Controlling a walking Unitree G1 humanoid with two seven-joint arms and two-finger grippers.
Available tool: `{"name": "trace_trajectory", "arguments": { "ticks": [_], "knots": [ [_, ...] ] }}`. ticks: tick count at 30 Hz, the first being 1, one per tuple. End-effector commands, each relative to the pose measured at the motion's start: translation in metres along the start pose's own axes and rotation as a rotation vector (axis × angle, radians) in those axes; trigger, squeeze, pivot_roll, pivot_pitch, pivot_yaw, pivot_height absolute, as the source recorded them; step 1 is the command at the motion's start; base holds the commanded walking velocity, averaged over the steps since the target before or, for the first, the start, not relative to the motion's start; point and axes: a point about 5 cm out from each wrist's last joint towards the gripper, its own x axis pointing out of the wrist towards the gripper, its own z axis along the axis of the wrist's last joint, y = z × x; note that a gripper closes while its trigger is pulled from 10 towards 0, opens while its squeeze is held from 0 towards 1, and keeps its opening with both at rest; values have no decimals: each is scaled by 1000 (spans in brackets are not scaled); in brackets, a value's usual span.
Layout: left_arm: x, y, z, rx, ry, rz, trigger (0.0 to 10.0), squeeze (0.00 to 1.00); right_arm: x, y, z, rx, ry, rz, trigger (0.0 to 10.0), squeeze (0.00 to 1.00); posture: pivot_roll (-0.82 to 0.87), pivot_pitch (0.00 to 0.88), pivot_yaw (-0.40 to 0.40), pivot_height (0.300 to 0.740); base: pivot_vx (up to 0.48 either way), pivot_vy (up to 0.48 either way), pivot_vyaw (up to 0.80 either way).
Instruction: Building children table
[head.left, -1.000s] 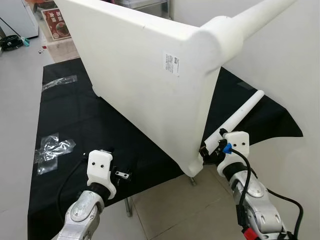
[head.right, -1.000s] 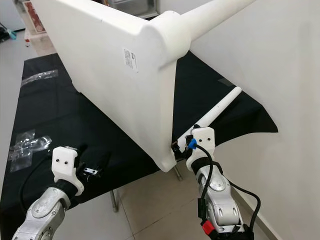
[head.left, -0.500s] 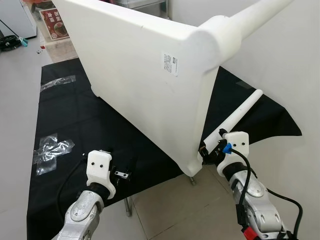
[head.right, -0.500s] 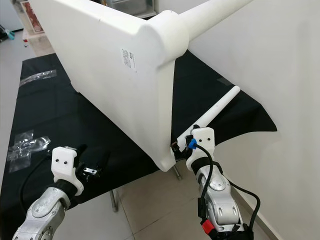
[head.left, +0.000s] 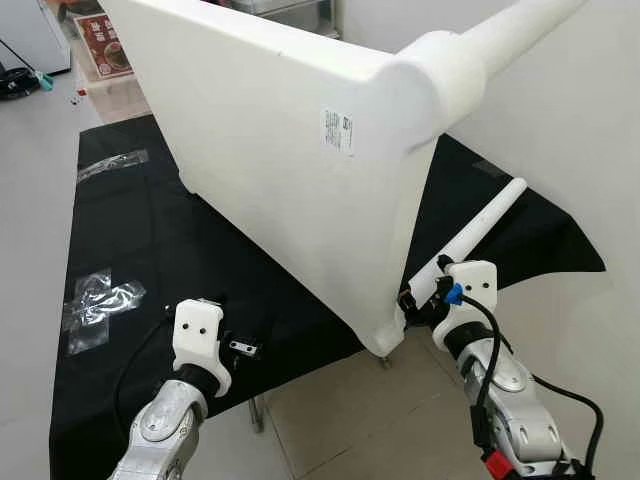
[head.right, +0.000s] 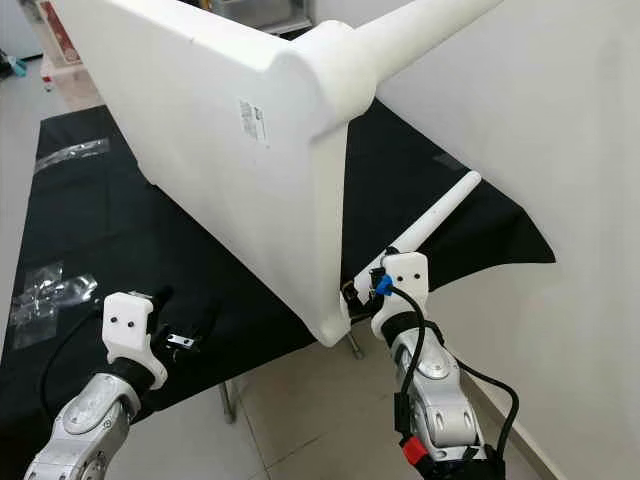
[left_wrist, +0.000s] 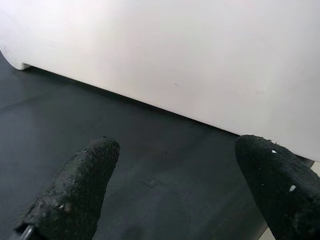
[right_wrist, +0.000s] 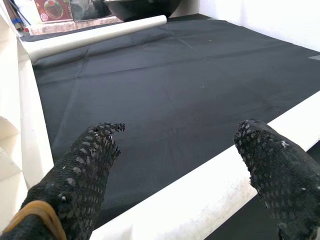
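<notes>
A large white tabletop stands tilted on edge across the centre of the frame, one leg attached at upper right, on a black-covered counter. A loose white leg lies at right. The right gripper, fingers spread, straddles that leg's near end without clamping it; the left gripper, lower left, hovers spread and empty. Plastic bags lie at left.

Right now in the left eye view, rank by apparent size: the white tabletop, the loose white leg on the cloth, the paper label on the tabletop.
1. white tabletop, largest by far, though nearest the camera
2. loose white leg
3. paper label, smallest
</notes>
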Motion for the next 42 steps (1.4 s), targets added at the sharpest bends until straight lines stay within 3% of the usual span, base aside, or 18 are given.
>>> {"name": "trace_trajectory", "arguments": {
  "ticks": [1, 42],
  "knots": [
    [-1, 3, -2, -5, 7, 12, 10000, 0, 1, 1, -1, 9, -6, 1, 10000, 0, -76, 103, 43, 740, 0, 0, 0],
    [1, 4, 0, -7, 1, 18, 10000, 0, 3, -1, 0, 13, -6, -3, 10000, 0, -87, 121, 39, 740, 0, 0, 0]
  ]
}}
